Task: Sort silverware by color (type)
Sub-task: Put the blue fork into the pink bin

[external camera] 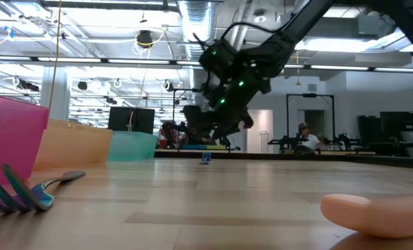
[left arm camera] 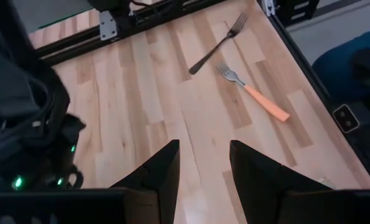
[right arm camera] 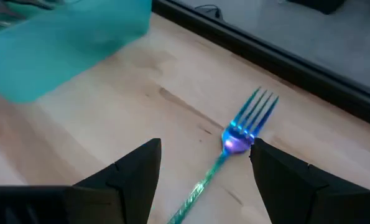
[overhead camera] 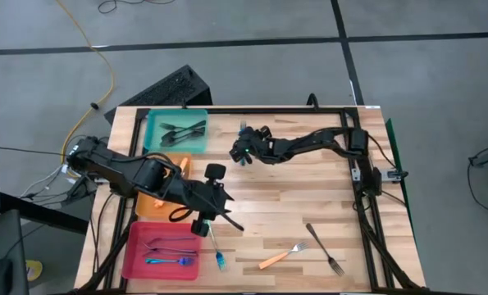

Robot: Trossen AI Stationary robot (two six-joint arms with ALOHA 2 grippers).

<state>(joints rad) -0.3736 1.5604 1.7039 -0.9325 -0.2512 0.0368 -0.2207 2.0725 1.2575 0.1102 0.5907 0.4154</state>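
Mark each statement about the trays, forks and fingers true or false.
1. The flat teal plastic tray holds dark grey forks. True.
2. The left gripper grips the orange-handled fork. False: its fingers are open and empty, and that fork lies on the wooden table.
3. The right gripper has open fingers either side of a shiny blue fork on the table. True.
4. The flat pink plastic tray is empty. False: it holds forks, one a blue-handled fork.
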